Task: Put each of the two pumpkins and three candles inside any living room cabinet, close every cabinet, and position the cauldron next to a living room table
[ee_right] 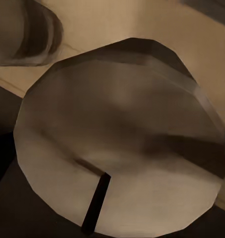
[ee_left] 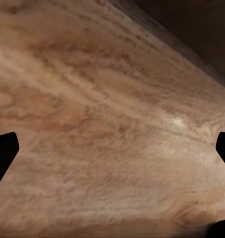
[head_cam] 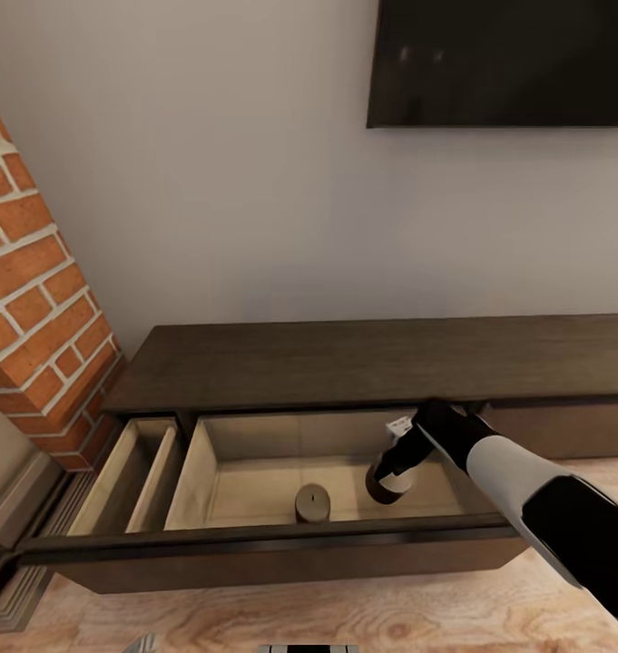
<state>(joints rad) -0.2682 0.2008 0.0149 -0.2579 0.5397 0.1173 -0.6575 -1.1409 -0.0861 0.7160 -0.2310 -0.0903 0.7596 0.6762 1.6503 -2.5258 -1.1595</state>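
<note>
A squat grey-brown cylindrical candle with a dark wick (ee_right: 122,144) is clamped in my right gripper (head_cam: 392,467), inside the open pale beige drawer (head_cam: 254,485) of the long dark brown wooden cabinet (head_cam: 363,358). A second candle (head_cam: 313,501) stands near the drawer's front. My left gripper (ee_left: 112,153) is spread wide over the wood-grain floor (ee_left: 102,124).

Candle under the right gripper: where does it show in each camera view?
Head view: the candle stands in the open drawer, right of centre, under the right gripper.
Right wrist view: the candle close up, top and wick.
Left wrist view: wooden floor.
Shared landmark: the second candle beside it.
</note>
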